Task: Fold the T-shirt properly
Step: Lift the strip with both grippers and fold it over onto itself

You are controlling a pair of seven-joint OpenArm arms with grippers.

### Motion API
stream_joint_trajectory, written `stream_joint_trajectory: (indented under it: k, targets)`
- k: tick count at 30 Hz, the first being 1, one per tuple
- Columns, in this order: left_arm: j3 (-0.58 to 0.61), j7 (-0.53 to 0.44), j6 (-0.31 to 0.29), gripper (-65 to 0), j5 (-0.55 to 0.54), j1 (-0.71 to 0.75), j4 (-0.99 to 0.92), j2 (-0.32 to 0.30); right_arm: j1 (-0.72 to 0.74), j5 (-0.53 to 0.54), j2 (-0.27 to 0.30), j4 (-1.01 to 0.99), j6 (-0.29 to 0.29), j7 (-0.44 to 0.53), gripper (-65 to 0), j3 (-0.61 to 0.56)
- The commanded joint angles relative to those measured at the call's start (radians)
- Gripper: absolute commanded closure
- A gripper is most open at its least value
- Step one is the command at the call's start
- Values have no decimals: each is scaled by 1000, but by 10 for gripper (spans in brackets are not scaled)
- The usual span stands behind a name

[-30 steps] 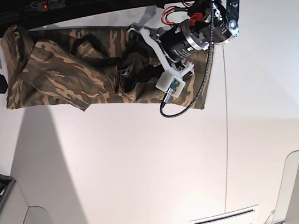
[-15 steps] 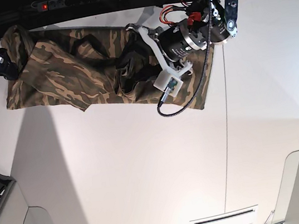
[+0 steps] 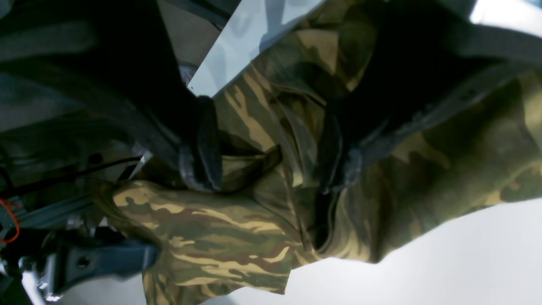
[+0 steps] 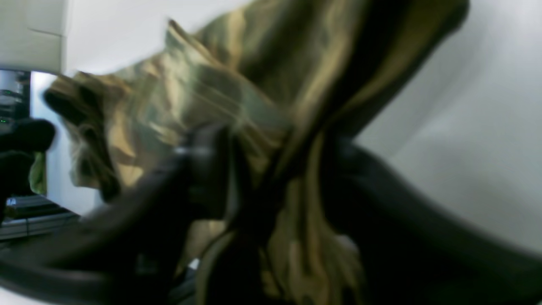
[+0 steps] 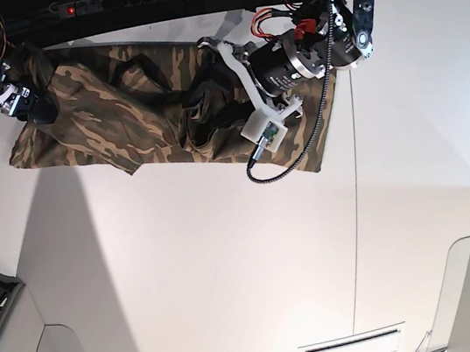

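Observation:
The camouflage T-shirt (image 5: 111, 115) lies stretched along the back of the white table (image 5: 232, 274), rumpled in its middle. My left gripper (image 5: 200, 106) is down on that rumpled middle. In the left wrist view it (image 3: 271, 169) stands open, its dark fingers (image 3: 201, 144) set wide apart on either side of a raised fold of the T-shirt (image 3: 220, 237). My right gripper (image 5: 34, 107) is at the shirt's left end. The right wrist view is blurred: the right gripper (image 4: 279, 169) has cloth of the T-shirt (image 4: 203, 84) bunched between its fingers (image 4: 207, 169), and I cannot tell whether they press it.
A black cable (image 5: 302, 153) loops from the left wrist over the shirt's right end. A seam (image 5: 360, 210) runs down the tabletop, and a slot (image 5: 353, 342) lies near the front.
My right arm has swung from just left of the shirt down and rightward onto the shirt's left end, and its fingers have drawn closer together. The left arm has hardly moved.

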Motion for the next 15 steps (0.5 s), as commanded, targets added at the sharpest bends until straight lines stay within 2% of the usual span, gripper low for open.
stream_joint_trajectory:
  k: [1,3,4,10,15]
  targets:
    - [0,-26,-4,-387,-18,-6,16,2,0,6,15,9,3,-1,-182,4]
    - [0,-25,-4,-387,-18,-9,16,2,3,6,15,9,1,1,-15,5]
    - [0,-25,-4,-387,-18,-11,16,2,5,7,15,9,1,5,0,6]
    - [-4,-17,-4,-387,-18,-22,17,2,38,2,24,10,1,-2,0,66]
    - [-39,-10,-6,-386,-19,-22,19,2,71,-1,74,10,1,-28,0,138]
